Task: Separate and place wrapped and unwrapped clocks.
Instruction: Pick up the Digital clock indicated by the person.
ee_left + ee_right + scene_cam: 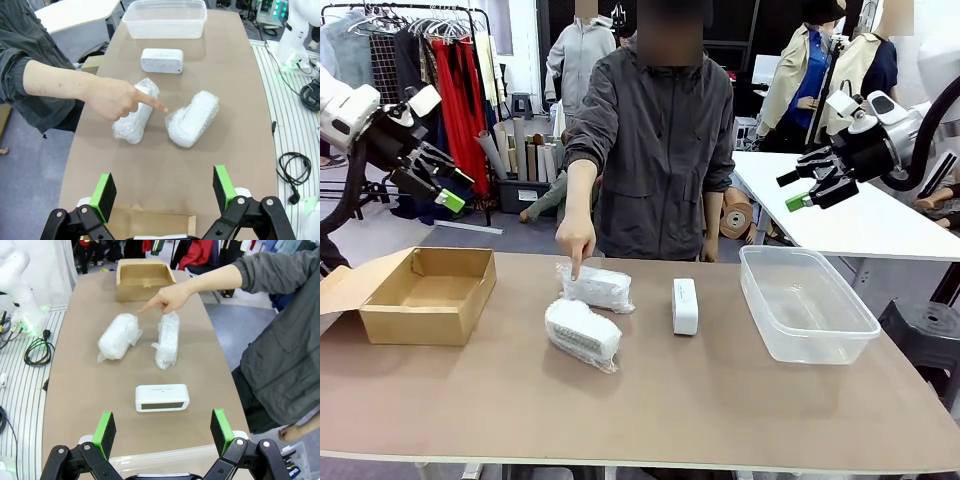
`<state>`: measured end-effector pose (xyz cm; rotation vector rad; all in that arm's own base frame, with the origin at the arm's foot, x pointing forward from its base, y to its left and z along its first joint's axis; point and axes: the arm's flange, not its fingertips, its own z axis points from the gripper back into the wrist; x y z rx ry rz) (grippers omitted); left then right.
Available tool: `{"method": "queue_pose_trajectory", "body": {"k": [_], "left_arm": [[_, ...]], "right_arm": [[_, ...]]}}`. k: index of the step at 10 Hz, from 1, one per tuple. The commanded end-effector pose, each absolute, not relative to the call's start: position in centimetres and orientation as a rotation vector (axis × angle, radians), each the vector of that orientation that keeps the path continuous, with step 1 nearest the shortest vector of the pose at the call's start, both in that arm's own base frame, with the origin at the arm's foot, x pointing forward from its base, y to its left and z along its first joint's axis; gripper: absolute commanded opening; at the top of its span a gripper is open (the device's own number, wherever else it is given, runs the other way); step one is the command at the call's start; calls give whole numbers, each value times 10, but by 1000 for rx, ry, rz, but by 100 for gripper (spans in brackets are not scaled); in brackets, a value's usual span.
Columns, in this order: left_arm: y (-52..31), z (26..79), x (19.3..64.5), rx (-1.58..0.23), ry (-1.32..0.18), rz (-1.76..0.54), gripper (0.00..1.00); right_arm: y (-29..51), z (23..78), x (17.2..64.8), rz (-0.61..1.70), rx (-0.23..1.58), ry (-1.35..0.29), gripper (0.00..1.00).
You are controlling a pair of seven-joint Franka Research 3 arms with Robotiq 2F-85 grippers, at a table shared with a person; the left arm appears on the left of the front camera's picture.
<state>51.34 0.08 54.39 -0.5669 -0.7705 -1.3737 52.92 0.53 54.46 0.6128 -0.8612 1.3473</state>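
Observation:
Two bubble-wrapped clocks lie mid-table: the far one [597, 288] [134, 116] [167, 339] and the near one [583, 333] [193, 118] [118, 336]. A person's hand [576, 243] [121, 98] [167, 298] points a finger down at the near wrapped clock. The bare white clock [685, 305] [161, 60] [162, 397] rests to their right. My left gripper [432, 178] [166, 194] hangs open high above the cardboard box [420, 293]. My right gripper [810, 180] [163, 434] hangs open high above the clear plastic tub [807, 303].
The open cardboard box [143, 272] stands at the table's left end, the clear tub [165, 18] at its right end. The person stands at the far edge. A second white table [840, 205] lies behind on the right.

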Motion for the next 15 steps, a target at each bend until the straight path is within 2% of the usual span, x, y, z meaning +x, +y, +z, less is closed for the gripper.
{"method": "queue_pose_trajectory", "body": {"k": [1,8,9,13,15], "left_arm": [[1,545,513,-567,-777,-1371,100],[1,544,513,-567,-770,-1374,100],[-8,549,509,-563,-719,-1406,100],[-34,562,499,-553,-672,-1450,100],[-79,571,490,-502,-657,-1380,100]], "right_arm": [[6,547,527,1350,614,-864,100],[6,547,527,1350,614,-864,100],[6,547,527,1350,614,-864,100],[6,547,527,1350,614,-864,100],[6,547,527,1350,614,-864,100]]}}
